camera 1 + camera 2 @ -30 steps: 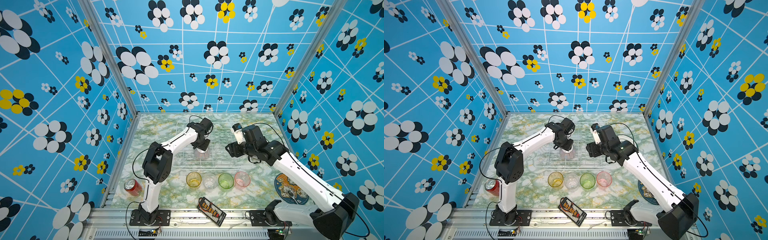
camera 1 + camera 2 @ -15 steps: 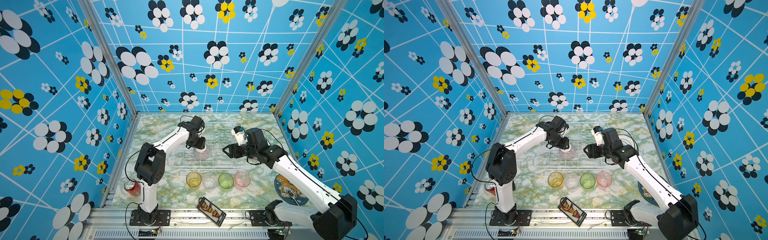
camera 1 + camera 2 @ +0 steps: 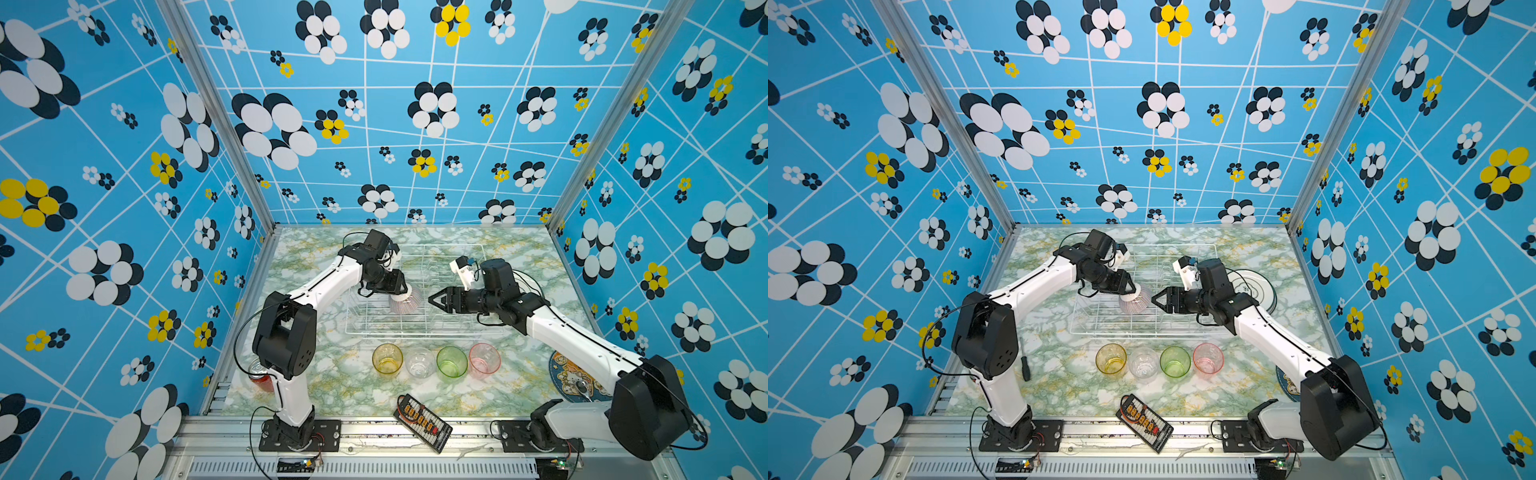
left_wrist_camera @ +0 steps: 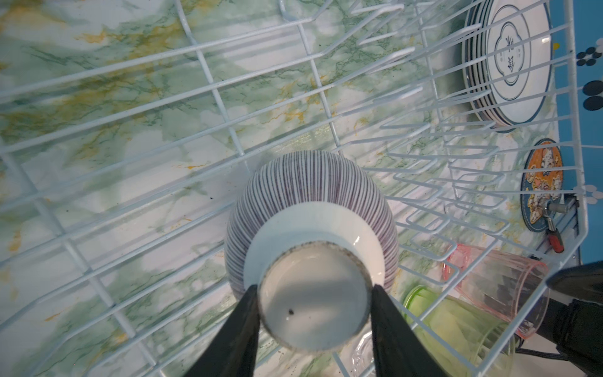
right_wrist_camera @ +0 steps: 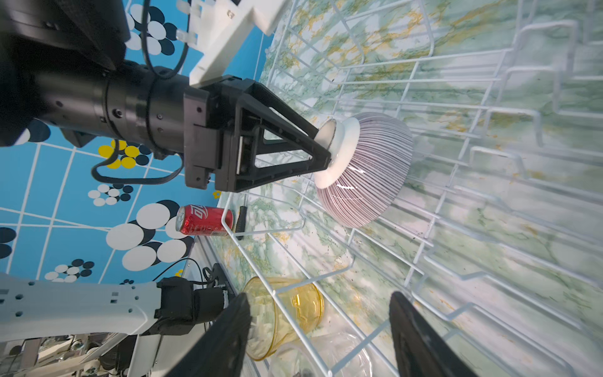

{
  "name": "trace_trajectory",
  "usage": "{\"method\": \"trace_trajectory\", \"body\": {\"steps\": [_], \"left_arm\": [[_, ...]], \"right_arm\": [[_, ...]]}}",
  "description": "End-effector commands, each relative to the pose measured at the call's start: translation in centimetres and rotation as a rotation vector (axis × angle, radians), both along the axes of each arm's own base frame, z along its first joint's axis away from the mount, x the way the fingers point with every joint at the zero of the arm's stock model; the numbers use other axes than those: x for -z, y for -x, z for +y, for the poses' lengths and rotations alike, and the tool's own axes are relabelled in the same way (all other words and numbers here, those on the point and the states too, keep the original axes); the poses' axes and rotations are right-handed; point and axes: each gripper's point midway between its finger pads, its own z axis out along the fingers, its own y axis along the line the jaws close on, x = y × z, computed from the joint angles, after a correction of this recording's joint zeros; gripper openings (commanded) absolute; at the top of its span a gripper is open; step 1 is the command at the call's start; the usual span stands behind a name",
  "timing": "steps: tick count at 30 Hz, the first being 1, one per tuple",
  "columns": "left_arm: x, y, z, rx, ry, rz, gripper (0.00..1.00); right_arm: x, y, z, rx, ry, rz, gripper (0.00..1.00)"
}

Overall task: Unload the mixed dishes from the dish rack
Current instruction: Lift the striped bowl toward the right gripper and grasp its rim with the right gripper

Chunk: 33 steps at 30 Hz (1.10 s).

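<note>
The unloading is judged nearly finished. Four translucent tumblers are lined up upright on the green-veined marble counter (image 3: 332, 386), between the white wire dish rack (image 3: 390, 330) and the counter's front edge: the yellow tumbler (image 3: 387, 358), the clear tumbler (image 3: 419, 362), the green tumbler (image 3: 451, 361) and the pink tumbler (image 3: 484, 360). A stack of white round plates with dark rims (image 3: 1256, 284) is laid flat beside the rack, toward the counter's right edge. Only the pink-striped ribbed bowl (image 3: 407, 302) is seen within the rack, which is set mid-counter toward the back edge.

The bowl is pinched by its white foot ring between the jaws of the left gripper (image 4: 313, 293). It is held upside down and somewhat tilted over the rack floor. Whether its rim touches the wires cannot be told. The left arm is stretched from the front edge, with its wrist angled down into the rack. The right gripper (image 3: 434, 300) is held near-level just beside the bowl and pointed at it, with its jaws spread and empty. Lifting the bowl out onto the counter is judged to be what is left.
</note>
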Motion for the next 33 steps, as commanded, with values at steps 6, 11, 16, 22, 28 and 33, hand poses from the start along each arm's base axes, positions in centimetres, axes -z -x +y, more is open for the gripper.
{"method": "trace_trajectory", "body": {"steps": [6,11,16,22,28,33], "left_arm": [[-4.1,-0.6,-0.1,-0.018,0.232,-0.039,0.35],[-4.7,-0.7,-0.1,-0.021,0.297,-0.031,0.35],[-5.5,-0.8,-0.3,-0.017,0.371,-0.028,0.35],[-6.7,-0.7,-0.6,-0.006,0.436,-0.031,0.35],[-7.9,-0.4,-1.0,0.014,0.508,-0.031,0.35],[-8.1,-0.3,-1.1,0.018,0.528,-0.031,0.35]], "right_arm": [[-0.1,-0.2,1.5,-0.04,-0.105,0.047,0.65],[1.0,-0.4,1.9,-0.043,-0.109,0.09,0.6],[1.2,-0.4,2.1,-0.051,-0.119,0.103,0.56],[1.1,-0.4,2.1,-0.05,-0.124,0.1,0.52],[0.7,-0.7,2.3,-0.037,-0.169,0.077,0.5],[-0.1,-1.1,2.4,-0.02,-0.206,0.043,0.5]]}}
